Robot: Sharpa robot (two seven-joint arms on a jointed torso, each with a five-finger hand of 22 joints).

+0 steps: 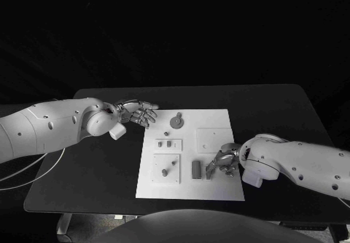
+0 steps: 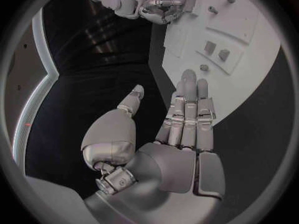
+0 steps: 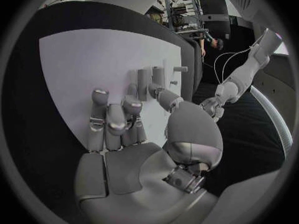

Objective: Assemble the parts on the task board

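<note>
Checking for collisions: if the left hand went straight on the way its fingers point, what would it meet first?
Probably the round part on the task board, just ahead of the left hand; its height above the board is unclear.

Nothing readable anywhere here, honestly. The task board (image 1: 215,188) is plain white with no print, labels or numbers on it, and the grey parts (image 1: 196,169) on it carry no markings I can make out either.

Black table (image 1: 95,167) bearing white task board (image 1: 219,190)
</note>
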